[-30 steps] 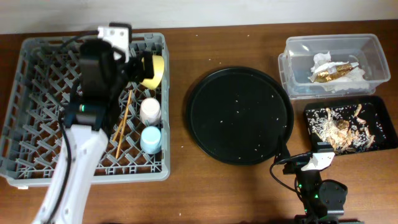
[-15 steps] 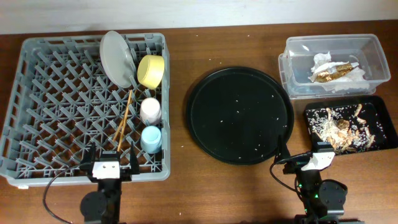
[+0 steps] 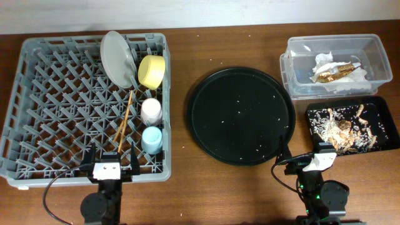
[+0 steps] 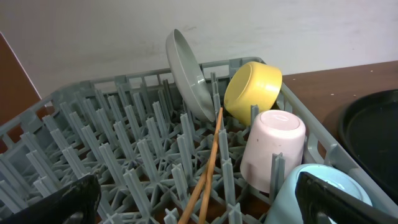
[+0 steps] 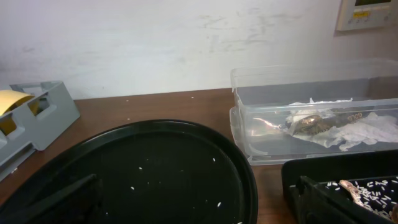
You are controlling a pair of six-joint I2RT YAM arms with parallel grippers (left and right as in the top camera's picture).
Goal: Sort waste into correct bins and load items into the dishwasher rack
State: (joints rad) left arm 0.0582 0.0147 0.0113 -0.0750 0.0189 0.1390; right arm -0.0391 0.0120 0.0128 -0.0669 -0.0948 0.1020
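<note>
The grey dishwasher rack [image 3: 50, 94] holds the upright grey-green plate [image 3: 117, 57], yellow bowl [image 3: 152, 70], pink cup [image 3: 150, 110], blue cup [image 3: 151, 139] and chopsticks [image 3: 125, 122]. My left gripper [image 3: 111, 170] is open and empty at the rack's front edge. Its wrist view [image 4: 199, 211] looks over the chopsticks [image 4: 208, 162] and pink cup [image 4: 273, 146]. The clear tub [image 3: 375, 50] holds napkins [image 3: 325, 61] and the gold wrapper [image 3: 334, 70]. The flat black tray [image 3: 312, 115] holds food scraps [image 3: 350, 128]. My right gripper [image 3: 315, 159] is open and empty in front of it, as its wrist view [image 5: 196, 208] shows.
A large round black tray [image 3: 240, 115] with a few pale crumbs lies in the middle of the brown table, between the rack and the bins. A pale wall runs behind the table.
One second ago my left arm reached over the rack at the plate and yellow bowl. It has drawn back to the front edge, and the plate stands uncovered. The right arm has not moved.
</note>
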